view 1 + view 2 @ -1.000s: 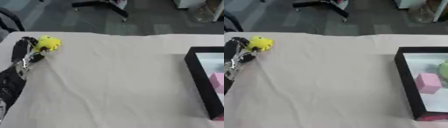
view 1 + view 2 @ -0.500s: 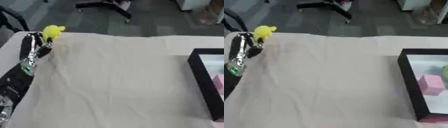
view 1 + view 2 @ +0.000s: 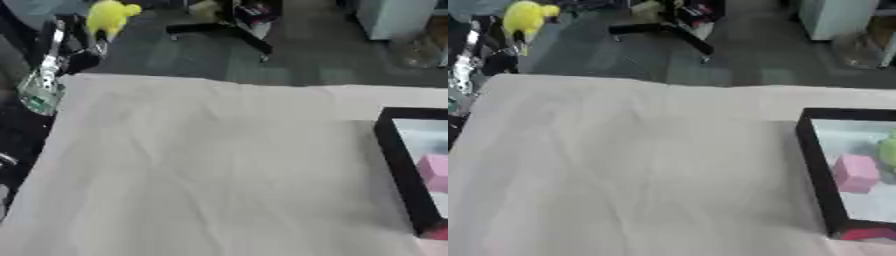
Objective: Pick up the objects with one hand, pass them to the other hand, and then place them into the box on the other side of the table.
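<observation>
Black-walled box (image 3: 395, 150) at the right edge of the left eye view, only partly in frame: its pale floor carries a pink block (image 3: 435, 171), and a red patch shows at its near corner. Left hand (image 3: 72, 46) at the upper left, raised beyond the far left corner of the table, fingers closed on a yellow toy (image 3: 108, 15) whose shape is too blurred to name. The toy sits above the fingers, over the floor rather than the tabletop; its long axis runs roughly from lower left to upper right, with a small rounded lobe pointing right. Cream cloth (image 3: 219, 170), lightly creased, covers the table. Behind it lie grey carpet, the dark base of an office chair (image 3: 223, 30) and a white cabinet (image 3: 394, 17).

Right eye view: more of the box interior shows. The pink block (image 3: 855, 172) lies near the left wall (image 3: 815, 160), a green object (image 3: 888, 150) just beyond it at the frame edge, touching or apart cannot be told. The yellow toy (image 3: 527, 15) stands above the left hand (image 3: 492, 52) at the upper left. The right hand appears in neither view.
</observation>
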`<state>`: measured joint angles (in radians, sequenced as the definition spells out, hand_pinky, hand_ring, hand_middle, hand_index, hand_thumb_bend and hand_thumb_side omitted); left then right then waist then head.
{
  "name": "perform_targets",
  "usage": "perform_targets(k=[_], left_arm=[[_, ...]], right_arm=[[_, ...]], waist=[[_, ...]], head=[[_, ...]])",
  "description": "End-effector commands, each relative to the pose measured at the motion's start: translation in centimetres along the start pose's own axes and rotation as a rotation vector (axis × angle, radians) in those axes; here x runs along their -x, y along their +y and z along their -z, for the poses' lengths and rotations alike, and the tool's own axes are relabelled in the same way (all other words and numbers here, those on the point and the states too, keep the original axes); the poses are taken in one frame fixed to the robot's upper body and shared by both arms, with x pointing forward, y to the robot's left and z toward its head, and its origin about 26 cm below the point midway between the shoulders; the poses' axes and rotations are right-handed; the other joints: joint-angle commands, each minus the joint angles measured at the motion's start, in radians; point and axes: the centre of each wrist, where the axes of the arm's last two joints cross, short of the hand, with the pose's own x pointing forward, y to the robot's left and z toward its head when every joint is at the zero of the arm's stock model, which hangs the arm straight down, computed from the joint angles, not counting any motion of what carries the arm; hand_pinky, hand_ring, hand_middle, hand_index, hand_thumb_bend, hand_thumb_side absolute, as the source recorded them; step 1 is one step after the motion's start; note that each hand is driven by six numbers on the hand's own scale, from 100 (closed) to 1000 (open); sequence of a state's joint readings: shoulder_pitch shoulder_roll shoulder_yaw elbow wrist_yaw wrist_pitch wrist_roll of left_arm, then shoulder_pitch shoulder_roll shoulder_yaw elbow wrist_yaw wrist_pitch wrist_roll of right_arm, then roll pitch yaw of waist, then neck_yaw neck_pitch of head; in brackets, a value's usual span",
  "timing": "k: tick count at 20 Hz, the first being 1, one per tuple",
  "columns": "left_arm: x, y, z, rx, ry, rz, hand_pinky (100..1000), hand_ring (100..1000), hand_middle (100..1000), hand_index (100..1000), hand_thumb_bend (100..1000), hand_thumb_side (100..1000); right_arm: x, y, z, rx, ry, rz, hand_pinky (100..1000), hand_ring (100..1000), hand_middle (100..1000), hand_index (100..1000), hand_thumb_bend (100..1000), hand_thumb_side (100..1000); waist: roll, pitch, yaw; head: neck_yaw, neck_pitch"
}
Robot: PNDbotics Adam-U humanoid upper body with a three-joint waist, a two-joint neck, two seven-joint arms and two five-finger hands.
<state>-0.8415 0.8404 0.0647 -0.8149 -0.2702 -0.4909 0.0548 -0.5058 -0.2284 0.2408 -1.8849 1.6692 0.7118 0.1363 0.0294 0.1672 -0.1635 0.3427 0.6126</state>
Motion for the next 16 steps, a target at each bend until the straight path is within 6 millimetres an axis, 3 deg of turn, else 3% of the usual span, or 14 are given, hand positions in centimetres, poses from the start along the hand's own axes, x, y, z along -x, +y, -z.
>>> perform_targets(k=[1, 5, 8, 11, 16], left_arm=[[-2.4, -1.6, 0.8, 0.155, -0.122, -0.056, 680, 379, 305, 401, 100, 197], [-5.2, -7.9, -0.1, 0.428, -0.203, -0.182, 692, 390, 317, 411, 100, 180], [-7.3, -11.7, -0.5, 0.585, -0.231, -0.253, 694, 392, 318, 412, 100, 186], [-9.3, -14.6, -0.6, 0.694, -0.242, -0.319, 694, 394, 322, 415, 100, 191], [-12.0, -17.3, -0.1, 0.796, -0.253, -0.406, 701, 406, 333, 424, 100, 198]], right_arm=[[-0.8, -0.7, 0.0, -0.021, -0.136, -0.039, 634, 852, 860, 1000, 100, 201], [-2.6, -1.4, -0.8, -0.114, -0.329, -0.07, 735, 868, 873, 1000, 100, 197], [-4.1, -2.3, -1.4, -0.172, -0.441, -0.075, 806, 877, 881, 1000, 136, 222], [-5.5, -2.8, -2.0, -0.222, -0.523, -0.08, 876, 885, 891, 1000, 189, 243], [-7.0, -3.1, -2.6, -0.264, -0.589, -0.105, 977, 902, 913, 1000, 274, 271]], waist=[[0.006, -0.051, 0.015], [0.008, -0.117, 0.043], [0.005, -0.142, 0.053], [0.001, -0.152, 0.06], [0.0, -0.148, 0.069]], head=[[-0.031, 0.063], [-0.062, 0.131], [-0.08, 0.154], [-0.098, 0.157], [-0.12, 0.157]])
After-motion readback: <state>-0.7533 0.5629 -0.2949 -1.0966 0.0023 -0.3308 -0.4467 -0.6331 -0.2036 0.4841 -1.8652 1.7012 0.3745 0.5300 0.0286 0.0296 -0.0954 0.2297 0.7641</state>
